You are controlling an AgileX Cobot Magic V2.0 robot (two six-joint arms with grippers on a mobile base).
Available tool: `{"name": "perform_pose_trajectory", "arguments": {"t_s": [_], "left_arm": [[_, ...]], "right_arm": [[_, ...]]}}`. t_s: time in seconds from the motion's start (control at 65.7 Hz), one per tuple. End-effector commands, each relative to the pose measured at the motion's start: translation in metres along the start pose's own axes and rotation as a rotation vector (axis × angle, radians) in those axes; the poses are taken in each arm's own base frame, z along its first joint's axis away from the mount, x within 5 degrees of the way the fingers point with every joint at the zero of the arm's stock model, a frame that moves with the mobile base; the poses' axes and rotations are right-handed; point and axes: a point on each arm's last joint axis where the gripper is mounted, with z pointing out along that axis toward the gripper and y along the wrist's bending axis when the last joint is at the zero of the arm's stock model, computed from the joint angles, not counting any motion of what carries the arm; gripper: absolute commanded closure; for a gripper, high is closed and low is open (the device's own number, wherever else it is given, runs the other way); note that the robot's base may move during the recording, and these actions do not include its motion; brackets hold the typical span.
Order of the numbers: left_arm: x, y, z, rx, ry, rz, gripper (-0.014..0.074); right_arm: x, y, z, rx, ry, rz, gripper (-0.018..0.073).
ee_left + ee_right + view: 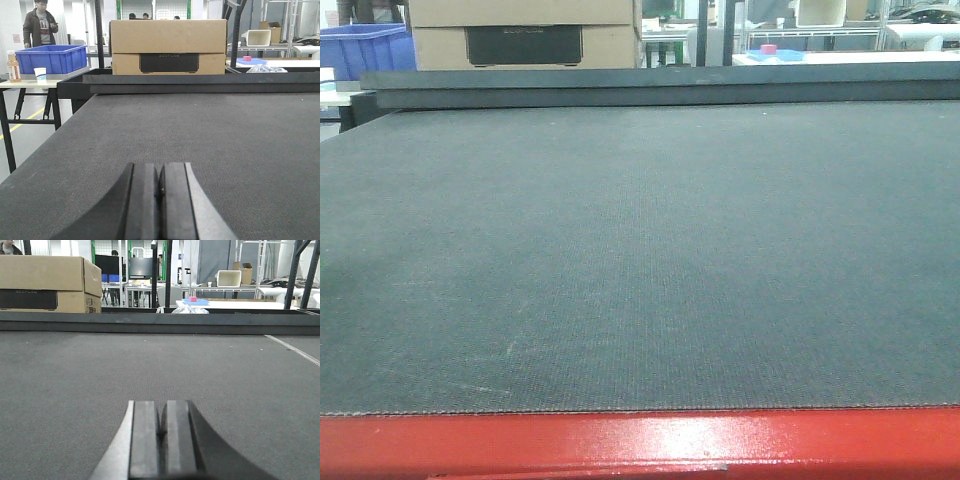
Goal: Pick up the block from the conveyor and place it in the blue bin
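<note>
No block anywhere on the belt right now, near edge to far edge, in all three views (so how it handles is pure guesswork). My guess is small, light and stiff, best pinched across two flat opposite sides. The left claw and right claw both have their fingers pressed together, holding nothing. Only the left wrist view shows the whole blue bin, past the belt's far left corner. Only the front view shows the red frame.
</note>
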Motion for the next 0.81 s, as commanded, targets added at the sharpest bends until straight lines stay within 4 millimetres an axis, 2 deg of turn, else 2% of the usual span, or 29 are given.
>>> {"name": "perform_pose_trajectory", "arguments": {"t_s": [0.0,0.792], "left_arm": [[-0.0027,0.0002,-0.0006,-0.003,-0.025,-0.011,0.0707],[-0.0034,0.0002,-0.0006,-0.003,-0.033,-0.001,0.0707]], "right_arm": [[-0.0024,-0.0003,-0.0004,0.005,-0.027,-0.007,0.072],[-0.0035,-0.0003,-0.0004,0.005,-0.04,-0.007,0.072]]}}
